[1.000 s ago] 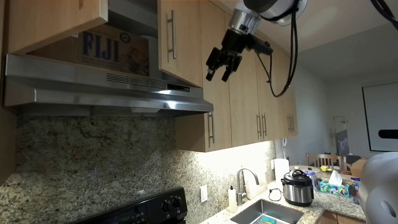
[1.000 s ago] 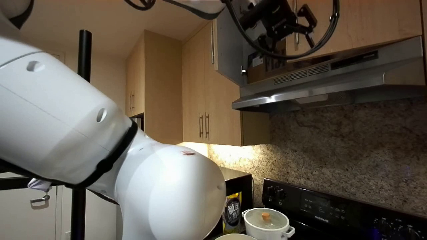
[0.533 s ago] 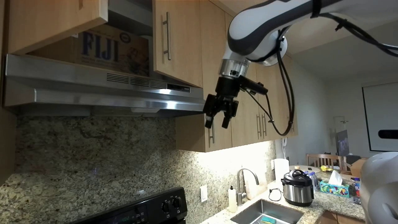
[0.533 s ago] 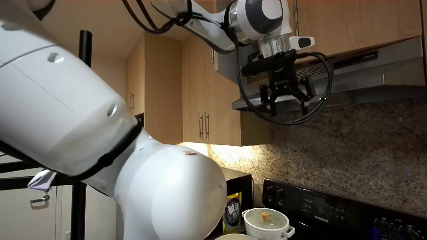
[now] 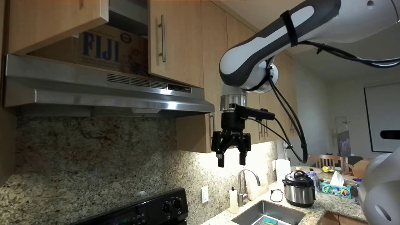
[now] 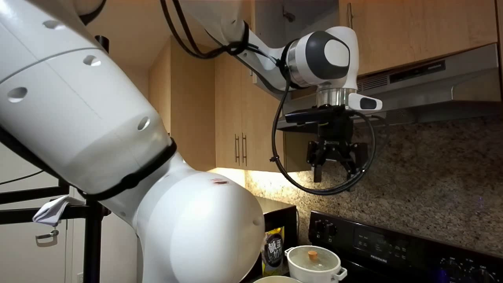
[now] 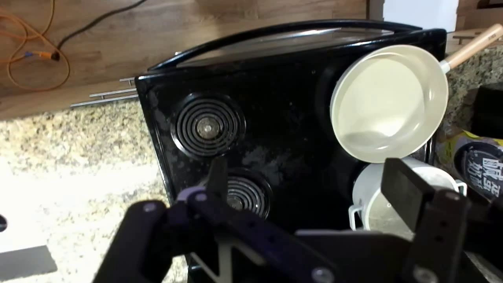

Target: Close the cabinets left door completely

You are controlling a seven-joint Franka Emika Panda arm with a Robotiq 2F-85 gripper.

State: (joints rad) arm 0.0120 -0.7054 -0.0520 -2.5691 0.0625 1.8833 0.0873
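Observation:
The short cabinet above the hood shows a pale interior. Its left door stands wide open. In an exterior view I see that door's greyish inner face, partly hidden by the arm. The cabinet's right door is ajar, with a vertical silver bar handle; it also shows in an exterior view. My gripper is open, empty and pointing down, below the level of the cabinet and hood. It touches neither door. The wrist view shows its spread fingers over the stove; no cabinet is in that view.
A steel range hood runs under the cabinet. A FIJI carton sits inside. Below are a black stove, a cream pan and a white lidded pot. Taller cabinets flank the hood.
My arm has come down from near the cabinet, and the gripper has turned from tilted to straight down. The right door has swung further toward shut. The left door has not visibly moved.

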